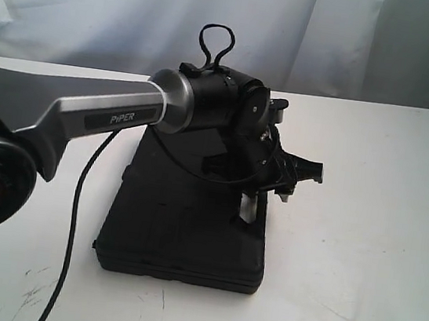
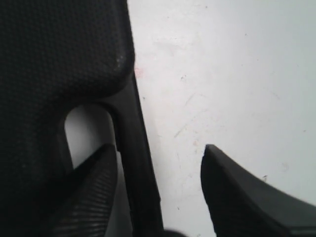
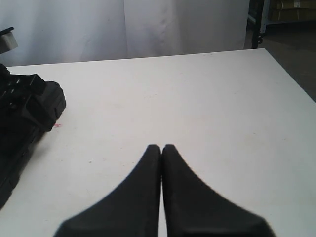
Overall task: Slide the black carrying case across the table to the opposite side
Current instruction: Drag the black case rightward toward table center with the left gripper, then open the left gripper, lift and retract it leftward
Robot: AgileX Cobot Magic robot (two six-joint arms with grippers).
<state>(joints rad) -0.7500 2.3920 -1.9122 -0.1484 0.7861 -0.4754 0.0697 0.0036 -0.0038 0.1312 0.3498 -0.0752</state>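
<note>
The black case (image 1: 182, 227) lies flat on the white table (image 1: 364, 228), a little left of the middle. My left gripper (image 1: 269, 195) hangs over the case's right edge and is open. In the left wrist view the left gripper (image 2: 157, 148) straddles the handle bar (image 2: 133, 133). One finger (image 2: 94, 182) is in the slot cut-out (image 2: 86, 128); the other finger (image 2: 237, 192) is over bare table (image 2: 222, 74). My right gripper (image 3: 161, 146) is shut on nothing above the table (image 3: 197, 98), and it does not show in the exterior view.
A black cable (image 1: 77, 214) trails from the left arm (image 1: 86, 112) to the table's front left. White curtain (image 1: 101, 3) backs the table. The table's right edge (image 3: 291, 79) drops off beside a dark frame (image 3: 256, 24). A tiny red spot (image 2: 139, 73) sits beside the case.
</note>
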